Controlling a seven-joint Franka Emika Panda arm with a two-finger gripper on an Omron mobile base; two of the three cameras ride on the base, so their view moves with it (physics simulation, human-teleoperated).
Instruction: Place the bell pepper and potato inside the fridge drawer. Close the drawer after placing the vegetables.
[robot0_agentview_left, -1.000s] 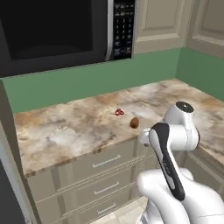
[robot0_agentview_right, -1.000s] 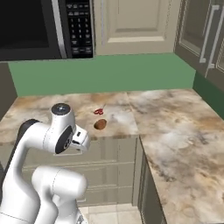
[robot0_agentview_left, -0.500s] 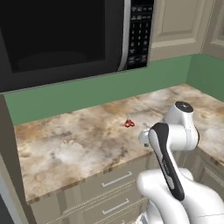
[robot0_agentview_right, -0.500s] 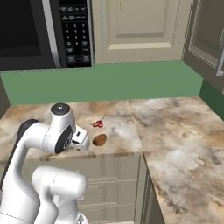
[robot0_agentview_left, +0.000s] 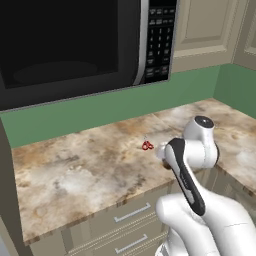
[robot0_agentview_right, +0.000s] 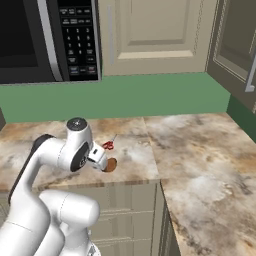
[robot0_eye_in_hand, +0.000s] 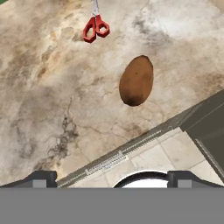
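The potato (robot0_eye_in_hand: 136, 80) lies on the marbled countertop (robot0_eye_in_hand: 52, 100), near its front edge, well below the red scissors (robot0_eye_in_hand: 96, 28) in the hand view, long axis running up and slightly right. We judge it sits ahead of our tool (robot0_eye_in_hand: 112, 177), a little right of centre. The tool's tips stand wide apart, holding nothing. We see the potato beside the wrist from the right base camera (robot0_agentview_right: 110, 164).

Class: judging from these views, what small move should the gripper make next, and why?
Probably advance the gripper toward the brown oval potato: it lies untouched on the marbled countertop near the edge, ahead of the open, empty fingertips, with red-handled scissors beyond it.
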